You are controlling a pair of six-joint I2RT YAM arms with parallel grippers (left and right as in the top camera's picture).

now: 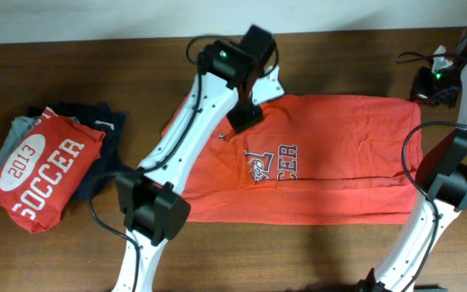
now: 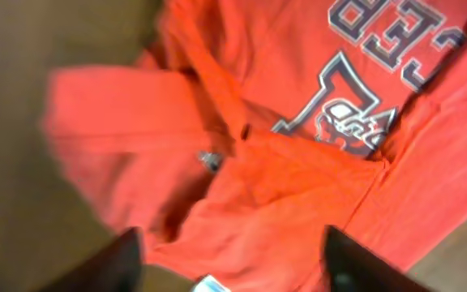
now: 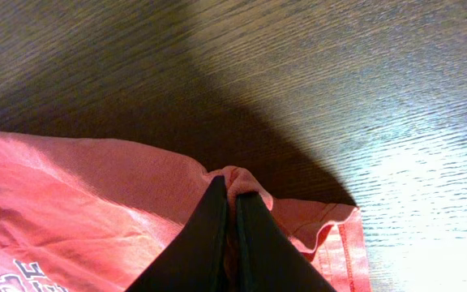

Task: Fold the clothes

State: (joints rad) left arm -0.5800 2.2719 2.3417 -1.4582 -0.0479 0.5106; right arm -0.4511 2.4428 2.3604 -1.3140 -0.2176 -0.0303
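Right gripper (image 3: 233,195) pinching T-shirt (image 3: 96,191) edge

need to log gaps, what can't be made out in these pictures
Chest print: overhead, too small and partly folded under; left wrist view blurs and crops it.
Left claw: overhead, hidden under its wrist.
Dark garments: overhead, mostly under the folded red shirt; count unclear.
Right claw: right wrist view, shut, hiding how much T-shirt it pinches.

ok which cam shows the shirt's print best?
Left wrist: the print fills the upper right, letters and emblem large, though cropped. Overhead shows it small on the shirt. Right wrist catches only a sliver at the bottom left.
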